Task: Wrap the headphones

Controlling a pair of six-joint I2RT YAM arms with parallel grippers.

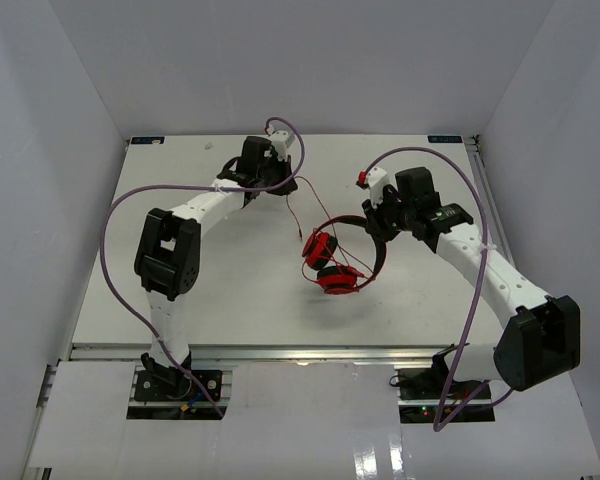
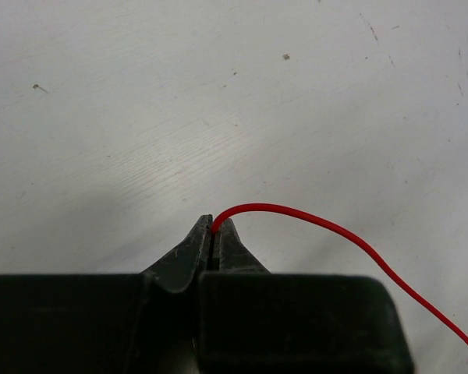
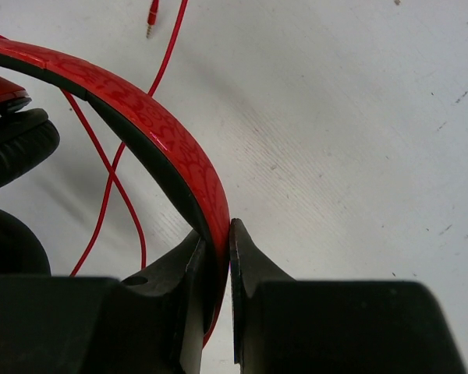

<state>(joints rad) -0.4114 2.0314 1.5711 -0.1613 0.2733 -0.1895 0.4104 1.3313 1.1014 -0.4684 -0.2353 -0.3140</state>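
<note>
— Two grips, both closed. At the left gripper [image 2: 213, 231]: pinched on the thin red cord [image 2: 312, 220], right at the very tips, no gap between the jaws.
— And at the other?
— At the right gripper [image 3: 218, 234]: clamped across the headband [image 3: 152, 117], one finger against the glossy red outer face, the other against the black inner edge. Narrow, only as wide as the band.
— Whereabouts for the headphones [image 1: 342, 270] themselves?
— Around the middle of the white table [image 1: 230, 290], slightly right of centre. Headband curved over on the right side, toward the right gripper. Both round ear cups [image 1: 320, 248] on the left side, close together, one nearer the arms' bases than the other. Resting on the surface or lifted off it: cannot tell from above.
— And the cord?
— Strung slack from the left gripper, over at the far side and left of centre, well apart from the cups, then down toward them. Crossed over itself below the headband in the right wrist view, with the plug [image 3: 151, 19] showing beyond the band.
— Anything else around?
— Thick purple cables [image 1: 108, 235] looping off each arm.
</note>
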